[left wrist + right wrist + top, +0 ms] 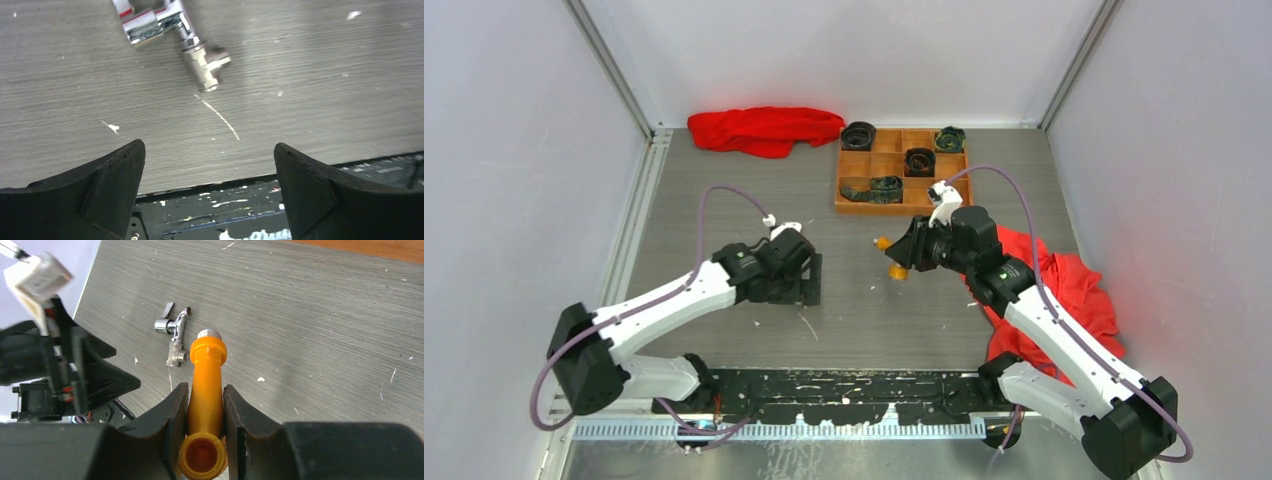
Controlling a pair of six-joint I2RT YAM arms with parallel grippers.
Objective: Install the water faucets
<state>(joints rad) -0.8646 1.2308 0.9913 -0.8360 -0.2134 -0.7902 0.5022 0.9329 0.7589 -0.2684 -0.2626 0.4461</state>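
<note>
1. Chrome shine suggests the silver faucet (175, 40) is stiff, dense for its size and slick. It lies on its side on the table (325, 75), just beyond the left gripper (207, 147).
2. That gripper stands wide, with nothing between its fingers.
3. The straight body looks the safest hold, since the small handle may swivel.
4. The right gripper (205, 390) is clamped narrow around the orange faucet (205, 365), threaded end forward, near the silver one.
5. Round and smooth, the orange piece could twist in the grip, so a firm mid-barrel squeeze seems wise.
</note>
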